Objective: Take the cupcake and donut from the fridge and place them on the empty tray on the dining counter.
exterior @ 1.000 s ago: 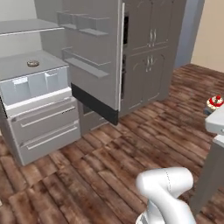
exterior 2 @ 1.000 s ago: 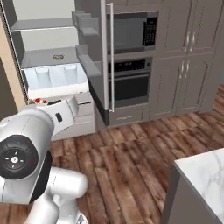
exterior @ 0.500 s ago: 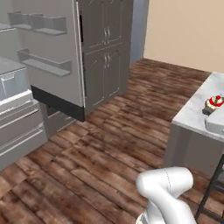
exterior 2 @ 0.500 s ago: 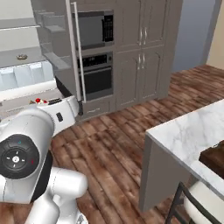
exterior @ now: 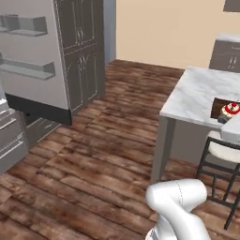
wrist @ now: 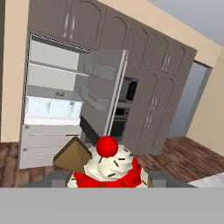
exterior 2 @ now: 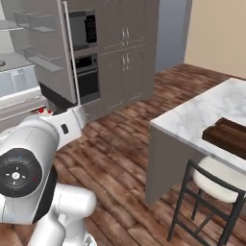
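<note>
My gripper (wrist: 109,180) is shut on the cupcake (wrist: 109,166), whose red cherry, pale frosting and red icing sit between the fingertips (wrist: 59,177). The cupcake (exterior: 230,108) hangs at the right edge of the left base view, in front of the dark wooden tray (exterior: 218,108) on the marble dining counter (exterior: 194,96). The tray (exterior 2: 229,135) is bare in the right base view. Behind stands the fridge (wrist: 52,131), its door (wrist: 103,98) swung open. The donut (wrist: 60,93) lies on a shelf inside.
A black-framed stool with a pale seat (exterior 2: 216,185) stands under the counter's near edge, below the tray. Dark wall cabinets with a microwave and oven (exterior 2: 85,53) line the far side. The open fridge door (exterior: 33,70) juts out over the wood floor.
The whole picture has swung from the fridge towards the dining counter, so the base has moved. The cupcake stays held in the gripper at the same spot in the views.
</note>
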Controlling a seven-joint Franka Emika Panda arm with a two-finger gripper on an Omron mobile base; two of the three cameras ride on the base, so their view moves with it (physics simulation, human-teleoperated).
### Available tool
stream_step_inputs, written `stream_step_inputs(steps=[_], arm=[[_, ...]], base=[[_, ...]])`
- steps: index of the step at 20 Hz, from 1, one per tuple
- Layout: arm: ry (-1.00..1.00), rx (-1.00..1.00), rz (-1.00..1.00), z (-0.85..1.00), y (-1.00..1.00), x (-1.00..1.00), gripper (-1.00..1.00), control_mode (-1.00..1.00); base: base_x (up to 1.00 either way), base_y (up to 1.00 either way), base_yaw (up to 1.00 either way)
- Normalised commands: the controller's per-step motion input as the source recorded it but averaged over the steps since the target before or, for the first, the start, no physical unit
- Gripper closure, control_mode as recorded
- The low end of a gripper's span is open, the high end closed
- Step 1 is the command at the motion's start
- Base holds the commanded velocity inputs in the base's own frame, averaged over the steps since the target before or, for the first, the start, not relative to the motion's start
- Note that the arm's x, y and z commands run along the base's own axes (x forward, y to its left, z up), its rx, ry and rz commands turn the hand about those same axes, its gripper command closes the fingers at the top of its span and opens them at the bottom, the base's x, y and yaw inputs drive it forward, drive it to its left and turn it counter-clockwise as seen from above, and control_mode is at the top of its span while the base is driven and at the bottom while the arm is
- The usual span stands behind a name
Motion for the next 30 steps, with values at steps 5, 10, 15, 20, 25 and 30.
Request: stream_step_inputs(steps=[5,10,15,20,25,30], arm=[[0.0,0.0,0.0,0.0,0.0,0.0,1.0,1.0],[0.0,0.0,0.0,0.0,0.0,0.0,1.0,1.0],[0.0,0.0,0.0,0.0,0.0,0.0,1.0,1.0],[0.0,0.0,0.0,0.0,0.0,0.0,1.0,1.0],[0.0,0.0,0.0,0.0,0.0,0.0,1.0,1.0],[0.0,0.0,0.0,0.0,0.0,0.0,1.0,1.0]], base=[[-0.35,0.38,-0.38],[0.07,0.22,-0.4],[0.52,0.11,-0.44],[0.5,0.33,-0.43],[0.6,0.5,-0.4],[0.83,0.55,-0.3]])
